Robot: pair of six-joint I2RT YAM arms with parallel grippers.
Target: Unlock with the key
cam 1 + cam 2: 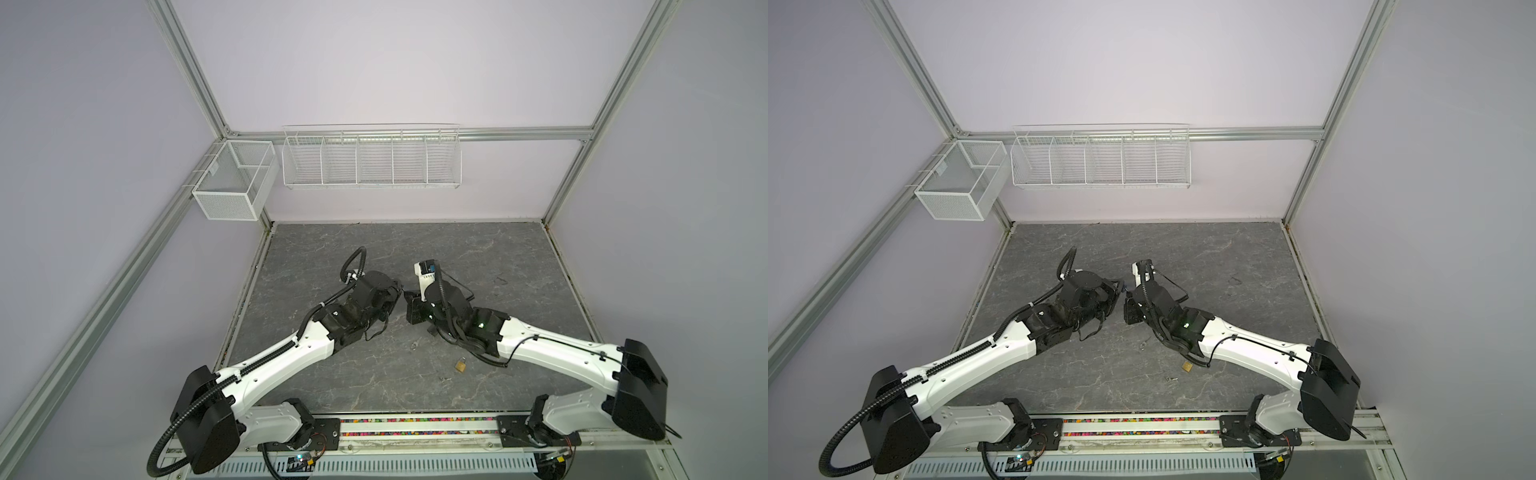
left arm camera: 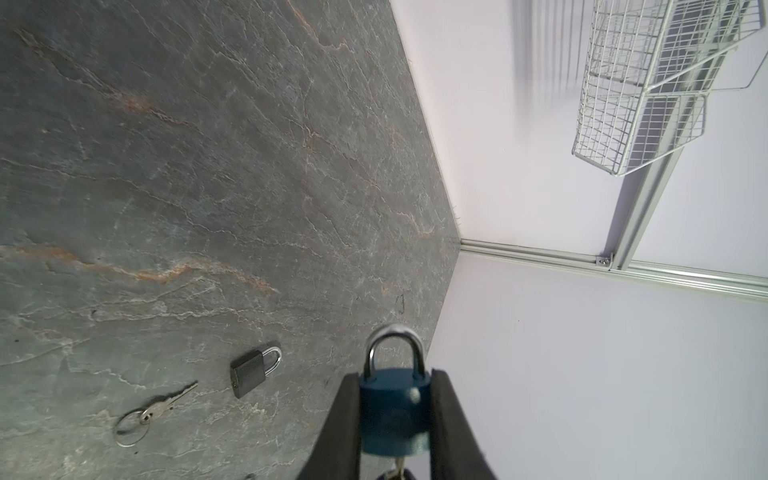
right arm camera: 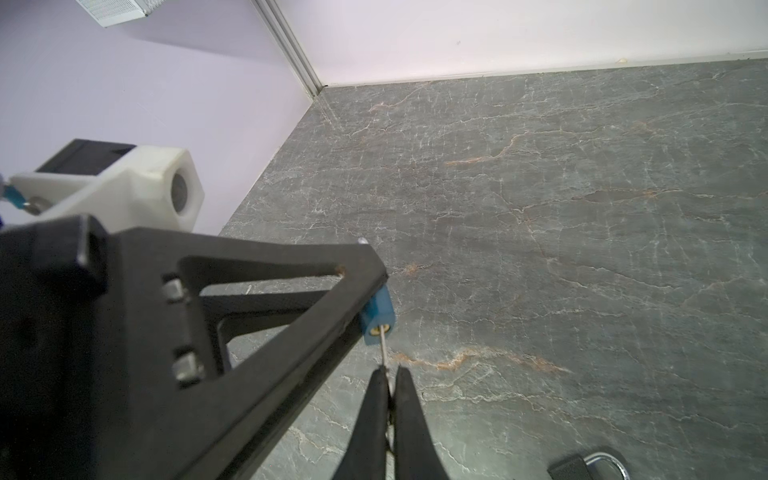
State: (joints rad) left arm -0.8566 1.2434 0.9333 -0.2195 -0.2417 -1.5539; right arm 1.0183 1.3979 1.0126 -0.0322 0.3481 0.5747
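Clamping the blue padlock (image 2: 392,415), one of seemingly three, left gripper (image 2: 395,378) faces right gripper (image 3: 390,370) pinching one key (image 3: 383,347).

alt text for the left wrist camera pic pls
A blue padlock, shackle closed, sits clamped between the black fingers of the left end effector, a key in its base. On the grey stone table lie a dark padlock and a ringed key; a white wire basket hangs on the wall.

a blue padlock (image 2: 395,419) and a dark grey padlock (image 2: 248,372) show against a grey tabletop (image 2: 166,166) veined white and orange
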